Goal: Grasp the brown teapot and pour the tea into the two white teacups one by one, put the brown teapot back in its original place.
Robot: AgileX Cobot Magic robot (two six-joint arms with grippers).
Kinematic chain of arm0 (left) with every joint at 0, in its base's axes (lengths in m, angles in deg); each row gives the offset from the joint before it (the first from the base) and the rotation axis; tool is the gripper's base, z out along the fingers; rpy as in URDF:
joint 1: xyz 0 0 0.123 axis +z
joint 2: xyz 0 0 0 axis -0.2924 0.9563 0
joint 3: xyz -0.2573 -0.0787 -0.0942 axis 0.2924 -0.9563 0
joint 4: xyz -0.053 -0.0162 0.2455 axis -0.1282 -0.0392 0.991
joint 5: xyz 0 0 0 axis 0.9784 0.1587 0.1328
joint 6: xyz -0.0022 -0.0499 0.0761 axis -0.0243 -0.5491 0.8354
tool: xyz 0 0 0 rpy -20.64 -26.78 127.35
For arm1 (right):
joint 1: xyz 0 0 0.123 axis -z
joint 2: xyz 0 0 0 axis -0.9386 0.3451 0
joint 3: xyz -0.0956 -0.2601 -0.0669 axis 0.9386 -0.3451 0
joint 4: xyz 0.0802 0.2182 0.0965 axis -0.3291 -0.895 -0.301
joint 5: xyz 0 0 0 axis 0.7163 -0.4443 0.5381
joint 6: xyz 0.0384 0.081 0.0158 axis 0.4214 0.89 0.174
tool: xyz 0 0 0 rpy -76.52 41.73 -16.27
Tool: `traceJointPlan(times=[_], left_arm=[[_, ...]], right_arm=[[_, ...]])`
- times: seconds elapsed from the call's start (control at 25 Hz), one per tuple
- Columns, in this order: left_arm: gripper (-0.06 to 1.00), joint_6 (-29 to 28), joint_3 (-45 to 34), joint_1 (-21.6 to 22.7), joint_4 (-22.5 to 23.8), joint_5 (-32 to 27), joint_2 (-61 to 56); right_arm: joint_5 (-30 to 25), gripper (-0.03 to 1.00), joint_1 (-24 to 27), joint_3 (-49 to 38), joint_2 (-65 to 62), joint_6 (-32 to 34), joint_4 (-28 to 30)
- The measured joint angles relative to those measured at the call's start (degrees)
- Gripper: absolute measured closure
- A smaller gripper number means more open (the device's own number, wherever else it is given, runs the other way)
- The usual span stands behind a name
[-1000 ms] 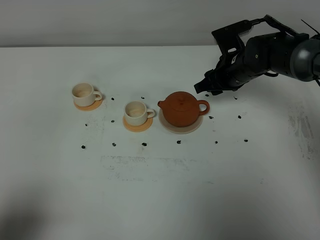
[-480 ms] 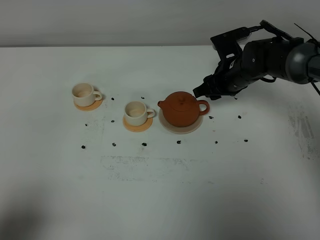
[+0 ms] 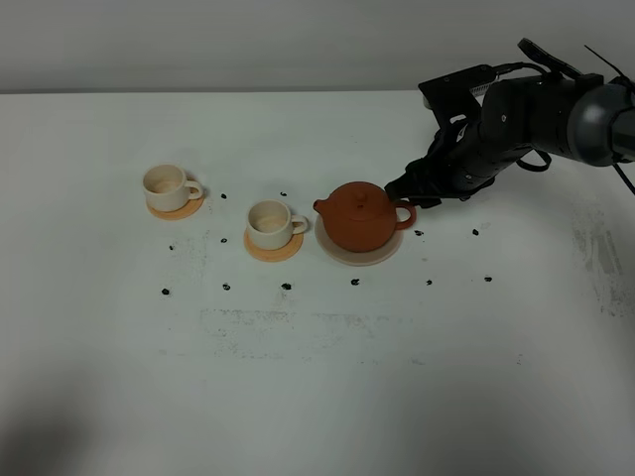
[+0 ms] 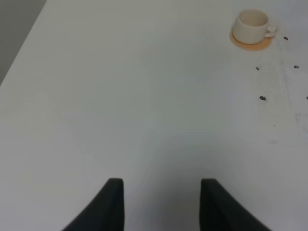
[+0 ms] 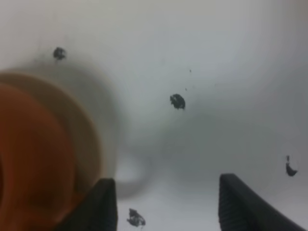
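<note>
The brown teapot (image 3: pixel 357 216) stands upright on the pale beige disc (image 3: pixel 382 253), spout to the left and loop handle to the right. Two white teacups, one at far left (image 3: pixel 166 185) and one beside the teapot (image 3: pixel 267 223), sit on orange coasters. My right gripper (image 3: pixel 406 191) is low, just behind and right of the teapot's handle; I cannot tell if it touches it. In the right wrist view this gripper (image 5: pixel 163 207) is open, with the blurred teapot (image 5: pixel 33 154) beside one finger. My left gripper (image 4: pixel 161 204) is open and empty over bare table, far from the left cup (image 4: pixel 252 25).
Small dark specks (image 3: pixel 354 282) are scattered on the white table (image 3: pixel 317 377) around the cups and teapot. The cups' orange coasters (image 3: pixel 273 251) are smaller than the disc. The table's far edge meets a grey wall (image 3: pixel 248 40).
My right gripper has come down and toward the front, closer to the teapot's handle. The teapot, cups and disc have not moved.
</note>
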Motion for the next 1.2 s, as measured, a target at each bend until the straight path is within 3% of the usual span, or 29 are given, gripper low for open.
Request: traceJointPlan(times=[0.56,1.2], left_arm=[[0.55,0.0,0.0,0.0,0.0,0.0,0.0],[0.55,0.0,0.0,0.0,0.0,0.0,0.0]], right_arm=[[-4.3,0.48,0.0,0.0,-0.2,-3.5,-0.4],[-9.1,0.48,0.0,0.0,-0.2,-7.0,-5.5]])
